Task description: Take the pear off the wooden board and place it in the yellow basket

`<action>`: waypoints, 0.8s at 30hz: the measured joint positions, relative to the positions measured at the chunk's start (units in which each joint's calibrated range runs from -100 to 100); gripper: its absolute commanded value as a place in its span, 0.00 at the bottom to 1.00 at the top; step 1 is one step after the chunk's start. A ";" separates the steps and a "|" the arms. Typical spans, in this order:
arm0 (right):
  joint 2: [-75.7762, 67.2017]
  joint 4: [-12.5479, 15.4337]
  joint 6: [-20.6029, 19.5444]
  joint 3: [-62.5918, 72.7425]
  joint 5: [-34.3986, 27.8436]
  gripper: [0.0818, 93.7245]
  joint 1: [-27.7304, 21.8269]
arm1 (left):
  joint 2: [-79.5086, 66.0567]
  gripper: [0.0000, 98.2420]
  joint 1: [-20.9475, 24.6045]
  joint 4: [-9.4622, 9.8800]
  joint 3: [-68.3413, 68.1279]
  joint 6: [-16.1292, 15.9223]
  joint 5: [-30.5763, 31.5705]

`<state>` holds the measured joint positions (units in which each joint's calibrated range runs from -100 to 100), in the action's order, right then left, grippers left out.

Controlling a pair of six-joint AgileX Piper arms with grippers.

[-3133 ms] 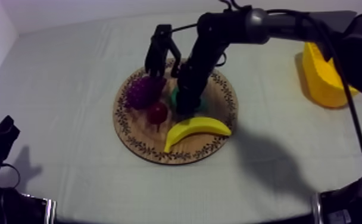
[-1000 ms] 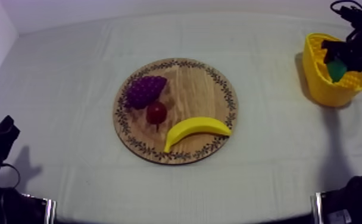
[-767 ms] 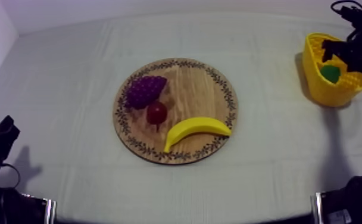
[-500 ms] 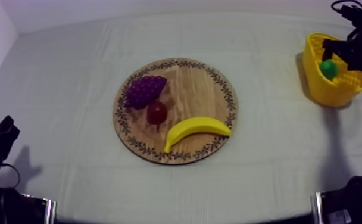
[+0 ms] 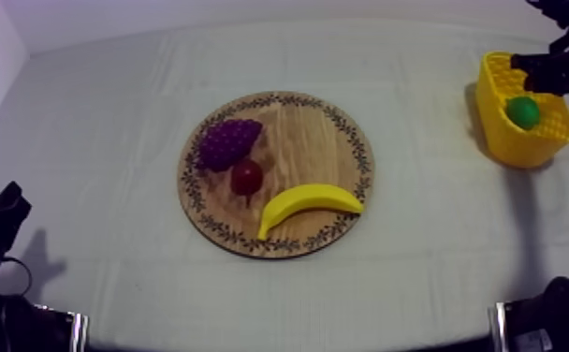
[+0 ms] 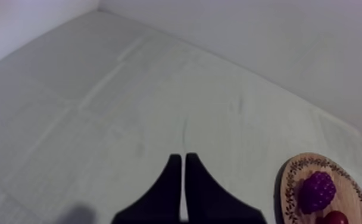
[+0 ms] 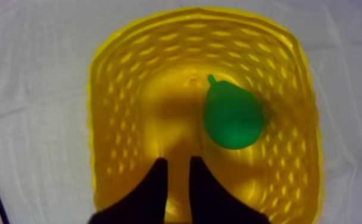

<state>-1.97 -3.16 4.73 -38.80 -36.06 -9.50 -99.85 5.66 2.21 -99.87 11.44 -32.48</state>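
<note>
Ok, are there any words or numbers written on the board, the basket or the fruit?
No text can be read anywhere.
The wooden board: its rim has a leafy pattern, not letters.
The yellow basket: rows of small holes, no label.
The pear, banana, grapes and small red fruit: plain, nothing written.
The cloth: blank.

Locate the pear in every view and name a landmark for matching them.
Top view: the pear lies inside the yellow basket, upper right.
Right wrist view: the pear on the basket floor, beyond the right gripper.
Left wrist view: faces the wooden board and grapes.
Landmark: the basket, for top and right wrist views.
</note>
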 measured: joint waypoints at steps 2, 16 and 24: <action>-2.69 1.63 1.04 -1.73 0.98 0.01 -0.18 | 0.00 0.00 0.00 0.00 0.00 0.00 0.00; -36.83 5.28 4.64 -27.13 6.98 0.00 -0.09 | 0.00 0.00 0.00 0.00 0.00 0.00 0.00; -61.67 4.84 6.78 -40.09 -1.93 0.02 -0.61 | 0.00 0.00 0.00 0.00 0.00 0.00 0.00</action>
<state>-63.64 1.68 11.51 -78.89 -37.99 -10.11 -99.85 5.66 2.21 -99.87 11.44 -32.48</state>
